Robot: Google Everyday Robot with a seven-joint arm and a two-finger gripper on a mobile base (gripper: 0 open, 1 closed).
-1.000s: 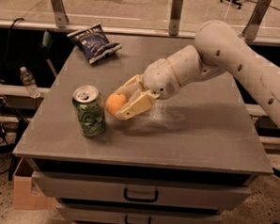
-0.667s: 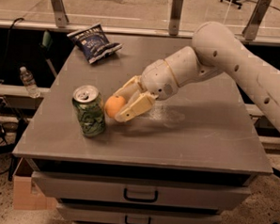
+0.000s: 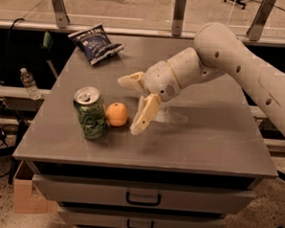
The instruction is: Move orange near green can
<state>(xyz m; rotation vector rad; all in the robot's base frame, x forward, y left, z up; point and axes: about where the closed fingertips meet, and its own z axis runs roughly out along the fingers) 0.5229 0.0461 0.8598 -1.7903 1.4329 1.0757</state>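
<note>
The orange [image 3: 116, 114] rests on the grey table top [image 3: 203, 143], right next to the green can [image 3: 90, 112], which stands upright at the front left. My gripper [image 3: 128, 103] is open just right of the orange, lifted slightly off the table. One finger [image 3: 145, 115] points down toward the table beside the orange, the other [image 3: 130, 80] sticks out to the left above it. Neither finger touches the orange.
A dark blue chip bag [image 3: 96, 44] lies at the table's back left. The table has drawers [image 3: 143, 198] below its front edge. A water bottle [image 3: 28, 83] stands on a ledge to the left. A railing runs behind the table.
The gripper has let go of the orange and opened wide. The orange now sits on the table beside the can.
</note>
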